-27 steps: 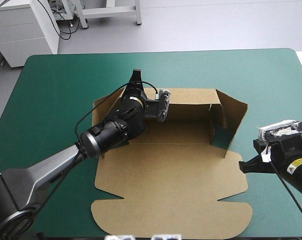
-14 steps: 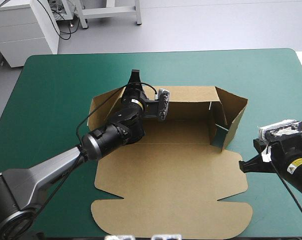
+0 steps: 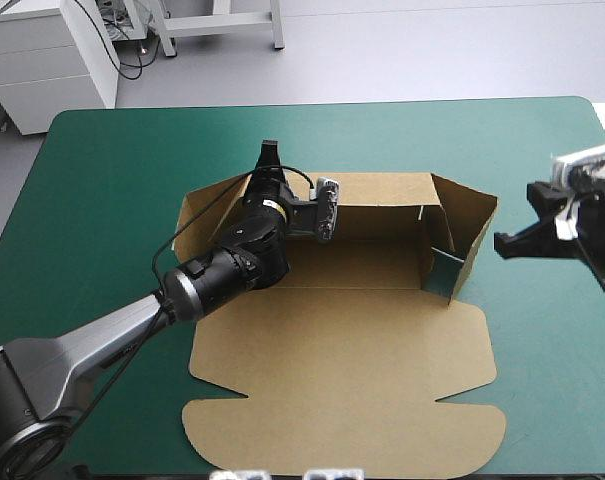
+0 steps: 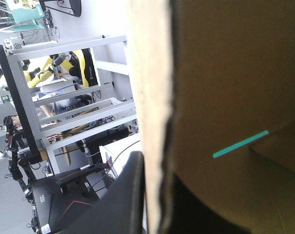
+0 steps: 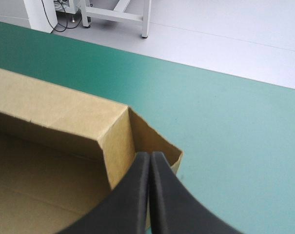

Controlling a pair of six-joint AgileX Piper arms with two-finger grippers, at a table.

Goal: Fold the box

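Your left gripper (image 3: 269, 158) is clamped almost closed on the rear wall of the box (image 3: 342, 350), near that wall's left end. Your right gripper (image 5: 150, 160) has its black fingers pressed together with nothing in them, and it sits just off the raised right wall. The box sits mid-table (image 3: 112, 180), its lid flat toward the near edge.

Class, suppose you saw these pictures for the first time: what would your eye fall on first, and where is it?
The brown box sits in the middle of the table, walls raised at the far side, lid flat toward the near edge. The left gripper has its jaws shut on the back wall's left end; the right gripper, jaws shut, hovers by the box's right wall.
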